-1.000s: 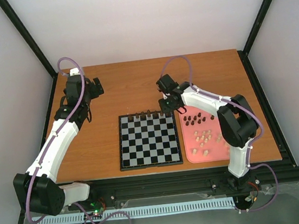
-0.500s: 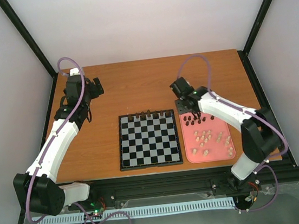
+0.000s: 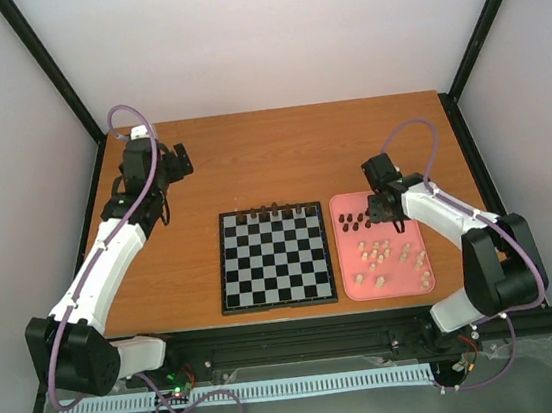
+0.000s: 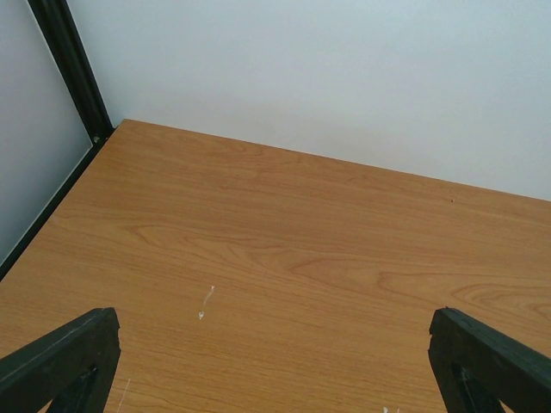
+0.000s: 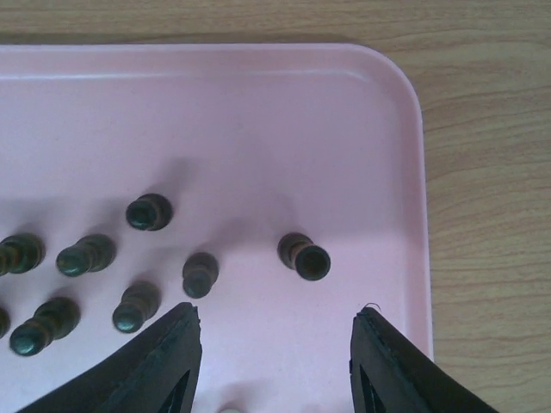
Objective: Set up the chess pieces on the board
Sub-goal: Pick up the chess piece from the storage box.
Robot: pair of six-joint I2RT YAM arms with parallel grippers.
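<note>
From overhead I see the board (image 3: 272,259) flat in the middle of the table (image 3: 251,164), with a line of dark pieces (image 3: 274,208) along its far edge. Just to its right is the pink tray (image 3: 348,283), which holds a cluster of dark pieces at its far end and scattered pale pieces (image 3: 384,251) nearer to me. My right gripper (image 3: 392,214) hangs over the tray's far part, beside the dark cluster. My left gripper (image 3: 178,163) sits well apart, over the table's far left corner. On the left wrist camera, the left gripper (image 4: 271,323) is spread wide, its fingers (image 4: 65,357) at the two lower corners of the view, with only bare wood between them. On the right wrist camera, the right gripper (image 5: 275,318) is parted partway over the tray (image 5: 258,53) and grips nothing. Its fingers (image 5: 159,361) flank bare pink surface. Several dark pieces (image 5: 200,274) stand just ahead of the tips, one (image 5: 303,256) nearest the gap, and none touches a finger.
</note>
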